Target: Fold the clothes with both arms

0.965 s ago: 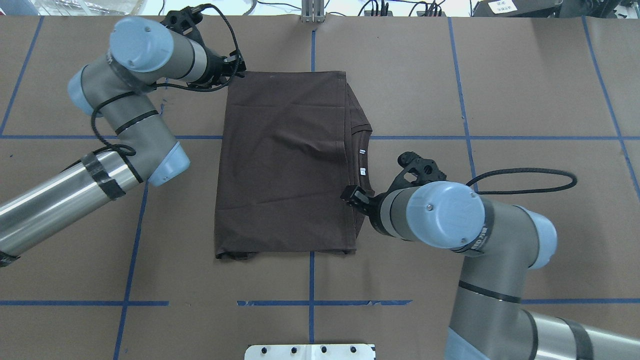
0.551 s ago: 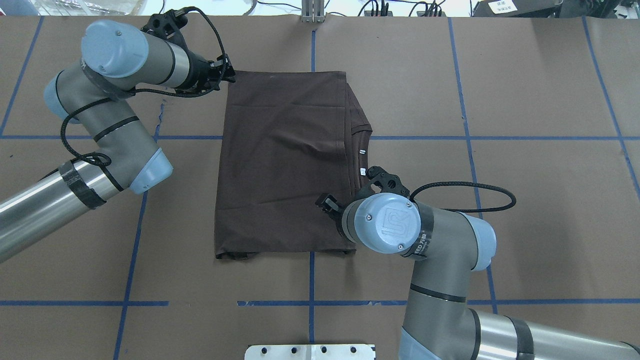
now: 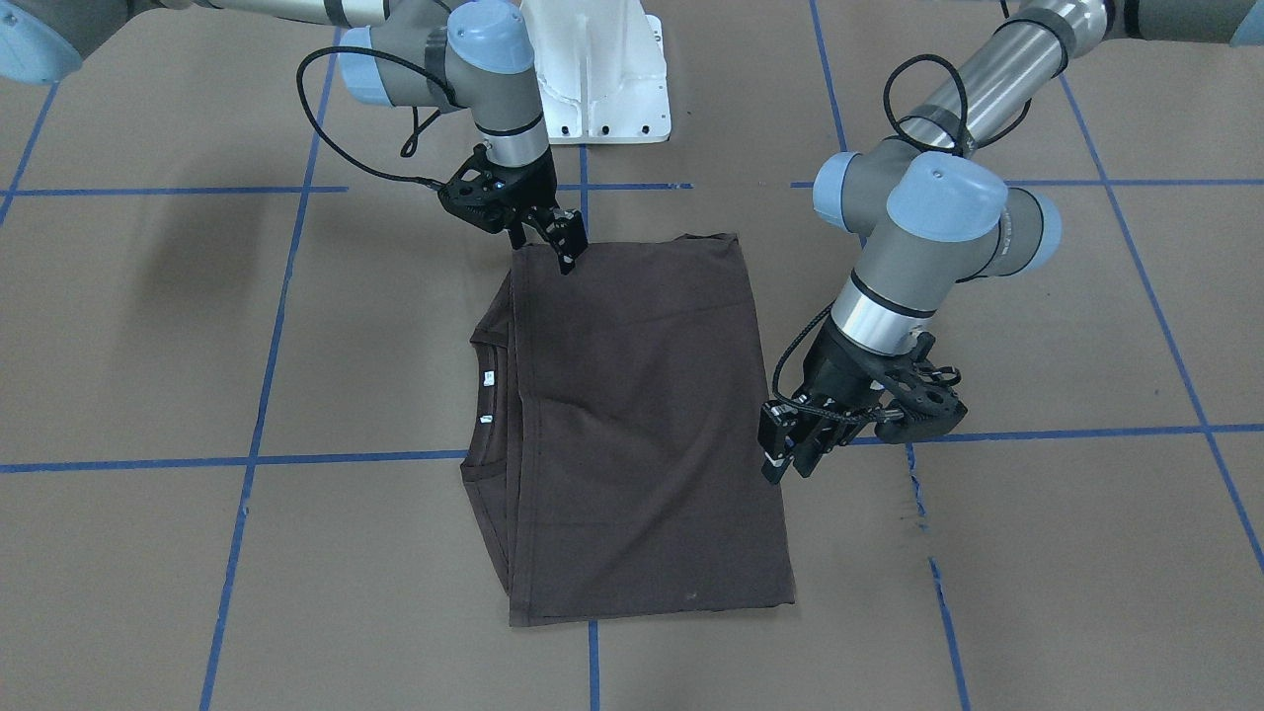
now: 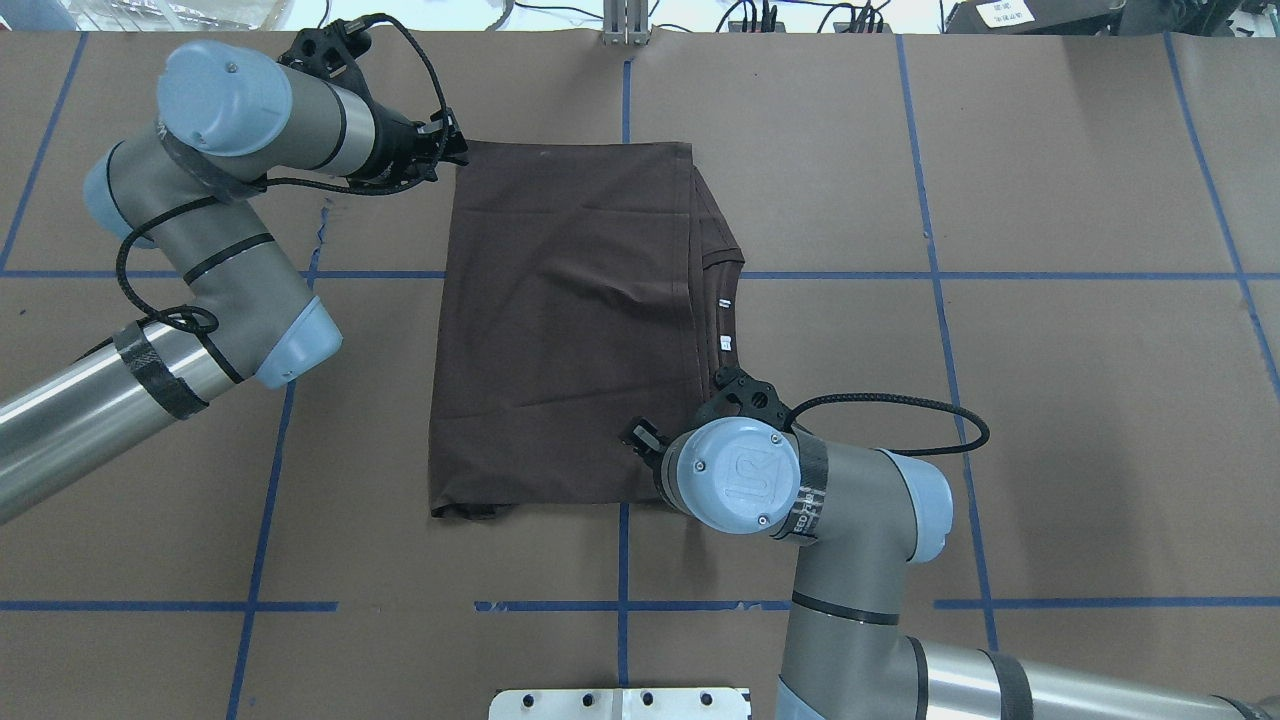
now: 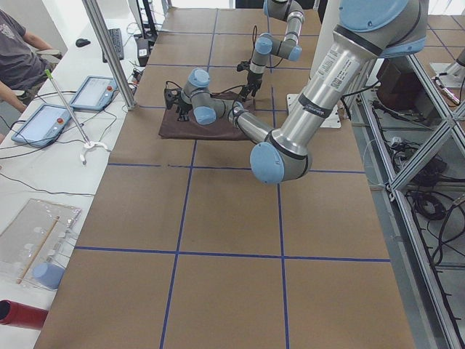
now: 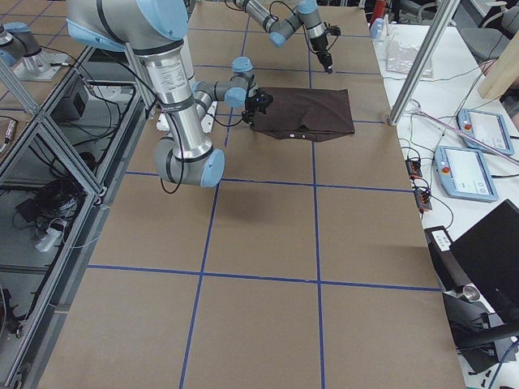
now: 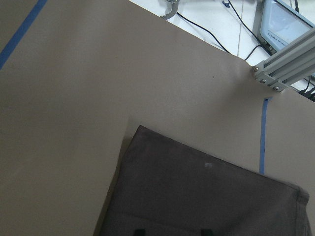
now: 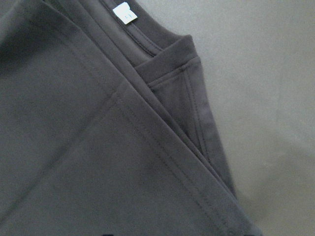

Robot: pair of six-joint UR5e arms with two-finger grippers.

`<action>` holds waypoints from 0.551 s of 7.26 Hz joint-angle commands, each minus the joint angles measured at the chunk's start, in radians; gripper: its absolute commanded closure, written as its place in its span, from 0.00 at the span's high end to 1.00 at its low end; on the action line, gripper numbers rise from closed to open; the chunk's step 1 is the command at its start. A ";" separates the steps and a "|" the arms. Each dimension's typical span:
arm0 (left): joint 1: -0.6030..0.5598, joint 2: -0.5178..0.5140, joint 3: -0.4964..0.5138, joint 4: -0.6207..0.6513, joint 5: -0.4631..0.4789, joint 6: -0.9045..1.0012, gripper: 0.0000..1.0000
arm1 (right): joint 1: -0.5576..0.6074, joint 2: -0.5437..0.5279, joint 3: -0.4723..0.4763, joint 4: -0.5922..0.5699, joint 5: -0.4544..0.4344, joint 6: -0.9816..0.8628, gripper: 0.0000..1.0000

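The dark brown-grey T-shirt lies folded into a flat rectangle at the table's middle. Its collar and white neck tags peek out on the right edge. It also shows in the front view. My left gripper hovers at the shirt's far left corner; the left wrist view shows that corner below, with two fingertips apart, holding nothing. My right gripper is over the shirt's near right corner, open and empty. The right wrist view shows folded layers and a tag up close.
The table is covered in brown paper with blue tape lines. The white robot base sits at the near edge. An aluminium post and cables stand at the far edge. Tablets and an operator are beyond it.
My right arm has swung left and nearer, from beside the neck tags to over the shirt's near right corner. My left arm pulled back slightly left, staying near the far left corner.
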 commanded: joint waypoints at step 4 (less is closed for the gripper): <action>0.001 0.009 0.000 -0.002 0.000 -0.003 0.49 | -0.012 -0.010 -0.007 -0.009 0.004 0.000 0.66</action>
